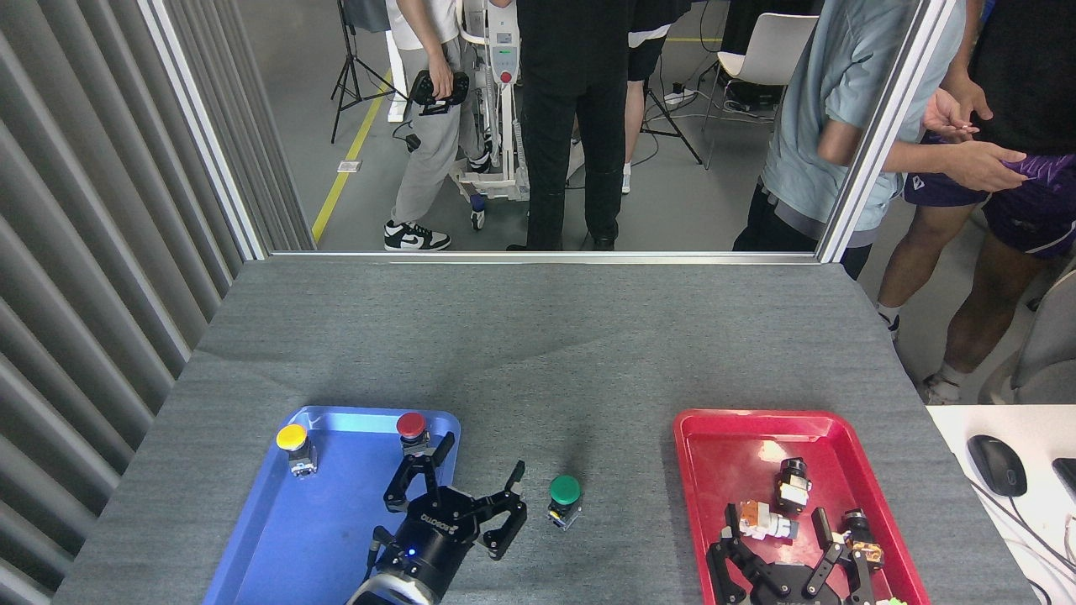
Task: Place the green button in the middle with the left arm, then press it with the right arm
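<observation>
Jaws: left gripper [471, 483] spread, empty | right gripper [786, 550] spread, empty | green button [564, 501] upright mid-table near front edge | press squarely on cap

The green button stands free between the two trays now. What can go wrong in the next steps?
The green button is small and upright on the cloth; an off-centre press by the right hand might tip it. The open left hand has risen well clear of it and the red button, so only a wrong move back down could knock either.
</observation>
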